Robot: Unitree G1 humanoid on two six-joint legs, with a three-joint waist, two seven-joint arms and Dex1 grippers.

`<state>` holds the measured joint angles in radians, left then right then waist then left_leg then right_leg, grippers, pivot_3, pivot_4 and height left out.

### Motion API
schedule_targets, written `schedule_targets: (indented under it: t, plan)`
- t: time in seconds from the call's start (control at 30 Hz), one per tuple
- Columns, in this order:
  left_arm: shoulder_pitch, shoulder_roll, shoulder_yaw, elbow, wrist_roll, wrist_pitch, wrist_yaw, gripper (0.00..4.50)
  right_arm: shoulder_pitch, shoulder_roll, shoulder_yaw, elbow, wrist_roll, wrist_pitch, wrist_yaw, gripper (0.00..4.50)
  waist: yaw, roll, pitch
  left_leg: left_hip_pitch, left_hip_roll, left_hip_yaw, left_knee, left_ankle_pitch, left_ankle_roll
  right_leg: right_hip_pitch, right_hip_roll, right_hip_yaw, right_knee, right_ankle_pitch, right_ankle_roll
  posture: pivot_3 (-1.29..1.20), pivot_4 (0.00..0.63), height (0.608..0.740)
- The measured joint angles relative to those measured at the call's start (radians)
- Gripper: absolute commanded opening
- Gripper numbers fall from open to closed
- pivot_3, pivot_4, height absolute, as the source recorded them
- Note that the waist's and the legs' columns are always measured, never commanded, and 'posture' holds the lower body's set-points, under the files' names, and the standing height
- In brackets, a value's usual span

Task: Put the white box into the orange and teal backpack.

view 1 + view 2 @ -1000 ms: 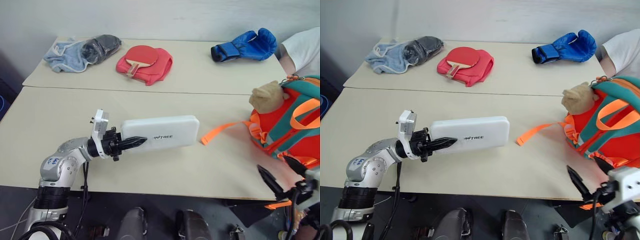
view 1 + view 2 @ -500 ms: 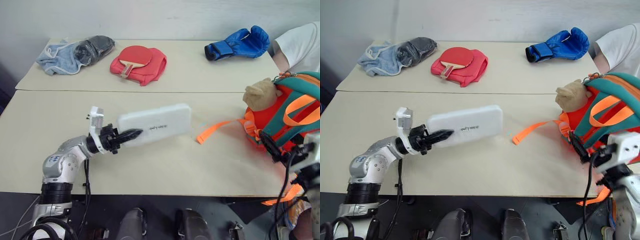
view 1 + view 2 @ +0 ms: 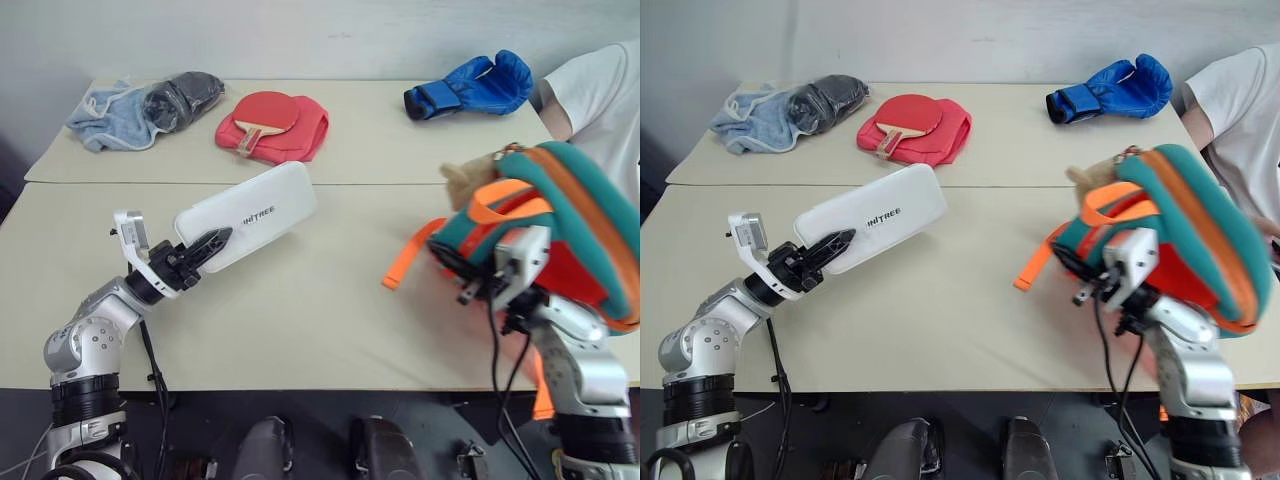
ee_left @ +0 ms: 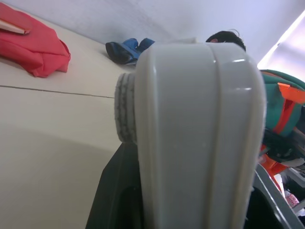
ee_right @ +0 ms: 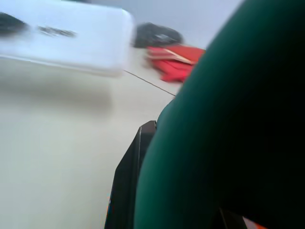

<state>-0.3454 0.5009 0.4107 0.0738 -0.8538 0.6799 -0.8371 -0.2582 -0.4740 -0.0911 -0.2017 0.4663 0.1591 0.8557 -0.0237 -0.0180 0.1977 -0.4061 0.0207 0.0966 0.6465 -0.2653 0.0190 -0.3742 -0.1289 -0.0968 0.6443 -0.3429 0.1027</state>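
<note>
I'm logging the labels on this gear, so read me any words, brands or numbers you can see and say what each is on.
"UNITREE", in small dark letters on the top of the white box.
The backpack, boxing glove, paddle and cloths show no readable text.

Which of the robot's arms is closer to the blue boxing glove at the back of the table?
The right. Its gripper is at the backpack, just in front of the boxing glove. The left gripper, holding the white box, is across the table toward the left.
</note>
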Motion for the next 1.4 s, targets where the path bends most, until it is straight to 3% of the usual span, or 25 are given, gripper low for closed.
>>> schedule_targets:
  t: [0.23,0.37,0.5,0.67,0.8,0.9,1.0,1.17,1.4]
  plan:
    - [-0.014,0.012,0.022,-0.017,-0.042,0.051,0.057,1.27,-0.125,0.06,0.162,-0.096,0.142,0.182,0.071,0.01,-0.003,0.0,0.0,-0.001,0.0,-0.001,0.0,0.0,0.0,0.0,0.0,-0.004,0.001,0.0,0.0,0.0,0.15,0.74]
    - [-0.01,0.027,0.055,-0.042,-0.06,0.061,0.073,1.27,-0.105,-0.091,0.146,-0.252,0.36,0.412,0.119,0.01,0.001,-0.001,0.0,-0.002,0.0,-0.003,0.001,-0.001,0.001,0.002,-0.002,-0.004,-0.001,0.0,0.0,0.0,0.15,0.74]
    - [0.027,0.046,0.099,-0.098,-0.087,0.059,0.071,1.27,-0.019,-0.252,0.04,-0.303,0.501,0.532,0.17,0.01,0.008,-0.002,0.0,-0.002,-0.001,-0.003,0.001,-0.002,0.002,0.003,-0.003,-0.004,-0.007,0.0,0.0,0.0,0.15,0.74]
    - [0.109,0.12,0.151,-0.19,-0.148,0.079,0.026,1.27,-0.004,-0.311,-0.058,-0.246,0.504,0.54,0.181,0.01,0.003,-0.002,0.001,-0.001,0.001,-0.003,0.0,-0.003,0.001,0.003,-0.002,-0.004,-0.007,0.0,0.0,0.0,0.15,0.74]
    - [0.161,0.214,0.18,-0.272,-0.268,0.181,-0.012,1.27,-0.039,-0.3,-0.057,-0.188,0.445,0.519,0.158,0.01,0.002,-0.002,0.001,-0.002,0.0,-0.003,0.0,-0.003,0.0,0.002,-0.003,-0.003,-0.007,0.0,0.0,0.0,0.15,0.74]
    - [0.152,0.228,0.164,-0.314,-0.28,0.181,-0.041,1.27,-0.05,-0.298,-0.047,-0.174,0.417,0.513,0.159,0.01,0.01,-0.002,0.001,-0.002,0.0,-0.003,0.001,-0.003,0.0,0.003,-0.003,-0.004,-0.007,0.0,0.0,0.0,0.15,0.74]
    - [0.101,0.227,0.123,-0.32,-0.251,0.133,-0.058,1.27,-0.05,-0.297,-0.033,-0.156,0.391,0.5,0.169,0.01,0.024,-0.002,0.001,-0.002,0.0,-0.003,0.001,-0.003,0.0,0.003,-0.002,-0.004,-0.007,0.0,0.0,0.0,0.15,0.74]
    - [-0.026,0.22,-0.067,-0.3,-0.027,-0.071,-0.131,1.27,-0.041,-0.295,-0.028,-0.152,0.382,0.497,0.191,0.01,0.037,-0.002,0.001,-0.002,-0.002,-0.001,0.001,-0.003,0.001,0.002,-0.002,-0.007,-0.007,0.0,0.0,0.0,0.15,0.74]
    - [-0.096,0.248,-0.207,-0.222,0.124,-0.183,-0.218,1.27,-0.027,-0.296,-0.034,-0.154,0.378,0.497,0.204,0.01,0.04,-0.002,0.001,-0.001,-0.001,0.0,0.001,-0.003,0.002,0.002,-0.002,-0.008,-0.007,0.001,0.001,0.0,0.15,0.74]
